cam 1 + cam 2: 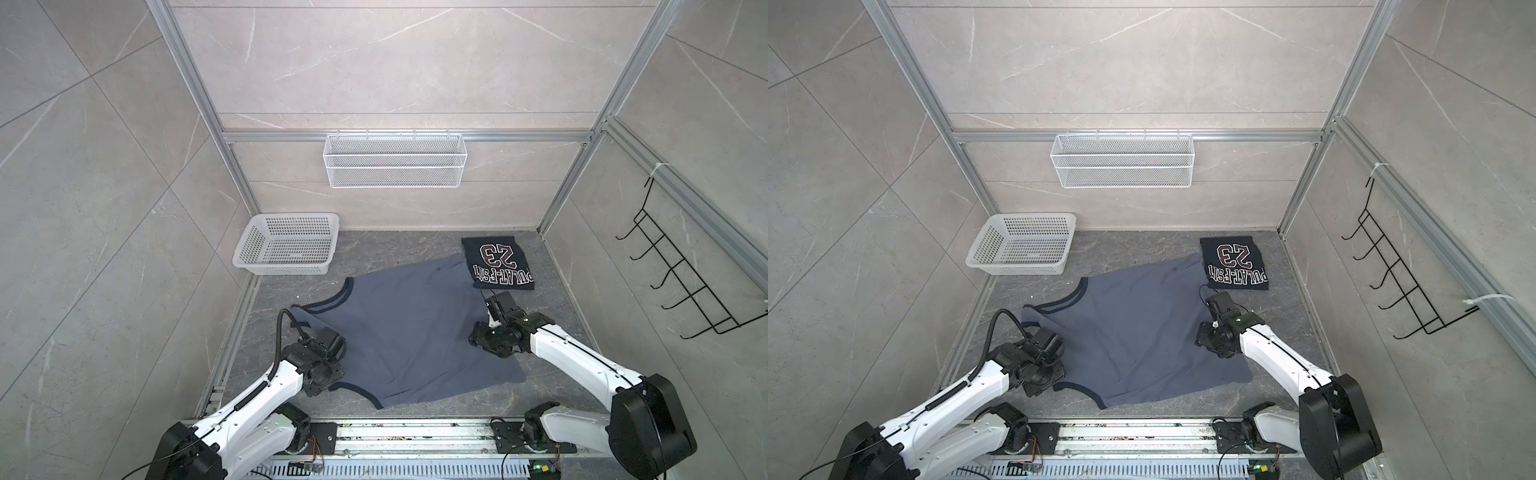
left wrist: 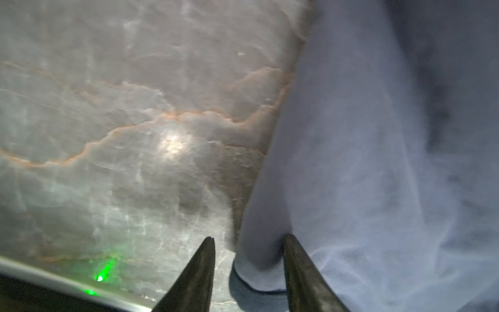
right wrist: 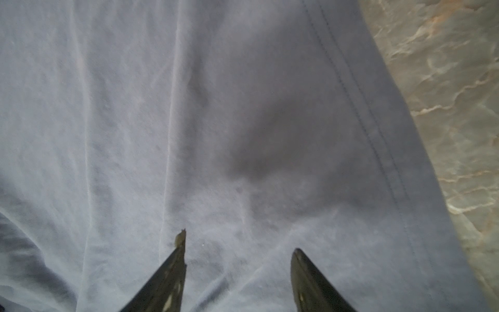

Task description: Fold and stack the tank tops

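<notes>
A slate blue-grey tank top (image 1: pixel 407 332) (image 1: pixel 1133 332) lies spread flat mid-table, its dark-trimmed straps toward the left arm and its hem toward the right arm. The near-black tank top (image 1: pixel 496 262) (image 1: pixel 1233 262) with a "23" print lies folded at the back right, just touching the blue-grey one's far corner. My left gripper (image 2: pixel 248 237) points down at the strap end; its jaws stand apart, one finger on the cloth (image 2: pixel 351 162), the other on bare table. My right gripper (image 3: pixel 240 240) is open over the cloth (image 3: pixel 189 121) near the stitched hem.
A white perforated plastic basket (image 1: pixel 291 217) stands at the back left on the dark marble table (image 1: pixel 395 249). A white wire basket (image 1: pixel 395 160) hangs on the back wall. A black hook rack (image 1: pixel 681 270) hangs on the right wall. A metal rail (image 1: pixel 415 434) runs along the front edge.
</notes>
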Available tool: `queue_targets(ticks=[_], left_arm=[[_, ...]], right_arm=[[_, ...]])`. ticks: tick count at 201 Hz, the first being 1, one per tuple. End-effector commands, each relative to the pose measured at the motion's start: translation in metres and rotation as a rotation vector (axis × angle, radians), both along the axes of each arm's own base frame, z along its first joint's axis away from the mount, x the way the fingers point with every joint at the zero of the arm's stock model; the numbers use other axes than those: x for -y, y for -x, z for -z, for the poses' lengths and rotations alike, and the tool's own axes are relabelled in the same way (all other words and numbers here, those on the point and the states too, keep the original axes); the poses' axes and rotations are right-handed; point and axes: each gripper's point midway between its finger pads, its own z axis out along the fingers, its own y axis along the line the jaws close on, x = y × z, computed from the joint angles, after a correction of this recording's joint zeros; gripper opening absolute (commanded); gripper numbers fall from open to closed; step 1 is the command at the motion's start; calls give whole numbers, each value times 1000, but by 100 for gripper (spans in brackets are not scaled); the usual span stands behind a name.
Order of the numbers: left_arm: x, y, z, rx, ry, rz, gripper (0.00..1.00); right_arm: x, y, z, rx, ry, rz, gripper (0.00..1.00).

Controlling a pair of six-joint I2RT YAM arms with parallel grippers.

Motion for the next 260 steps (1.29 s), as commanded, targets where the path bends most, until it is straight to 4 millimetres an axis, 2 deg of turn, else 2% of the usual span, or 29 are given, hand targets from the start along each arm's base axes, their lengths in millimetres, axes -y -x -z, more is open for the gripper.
queue_targets(ticks=[1,28,47,69,90,101,126,144,171,184,198,237,247,260], left_arm=[[16,-13,-9,23,19,20,25],[37,-30,-23,61,-28,97,8],[61,-45,-35,89,-46,163,3],[104,-75,-55,163,-22,244,1],[147,-106,-58,181,25,307,8],[170,-119,-57,185,55,361,18],[195,-134,-53,159,55,452,38],[187,-132,-61,162,18,461,58],[149,-109,-90,247,-49,404,65],[136,-94,-101,278,-24,375,65],[121,-80,-102,292,11,322,64],[64,-46,-79,276,-19,144,54],[54,-37,-73,258,-21,118,51],[52,-26,-66,246,8,111,50]], right_arm=[[-3,-1,1,-3,-1,-9,64],[-2,0,2,-7,0,-8,64],[-1,0,3,-11,6,-5,63],[-1,0,5,-13,10,-3,63],[-2,-1,7,-20,5,-1,63],[-2,-1,7,-21,4,1,63],[-1,0,7,-20,8,0,63],[0,3,10,-27,12,-3,63],[0,5,17,-39,8,-3,63],[-1,6,21,-50,6,-4,63],[-3,4,24,-57,3,-7,63],[-6,0,20,-51,-5,-9,63],[-6,0,19,-50,-5,-9,63],[-5,0,18,-50,-4,-8,63]])
